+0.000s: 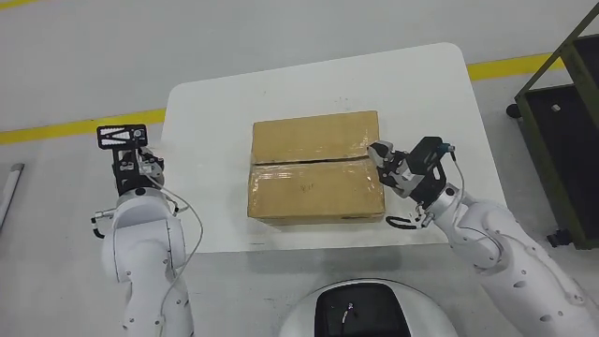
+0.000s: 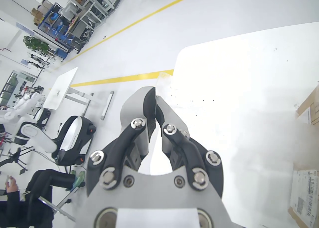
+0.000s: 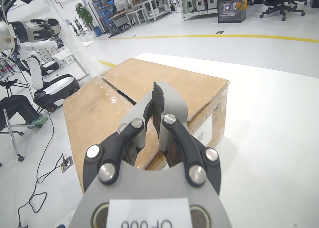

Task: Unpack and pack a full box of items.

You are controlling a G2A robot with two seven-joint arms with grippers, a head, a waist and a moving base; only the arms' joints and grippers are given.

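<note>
At table (image 1: 206,112) centre, closed brown cardboard box (image 1: 314,187).

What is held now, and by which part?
The left claw pinches a clear plastic tape strip by its free end; the right claw, shut, holds nothing.

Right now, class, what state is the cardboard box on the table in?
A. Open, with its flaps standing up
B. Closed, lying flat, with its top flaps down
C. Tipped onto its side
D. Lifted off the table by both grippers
B: the box rests flat on the table, its two top flaps folded down and meeting along a seam across the middle.
</note>
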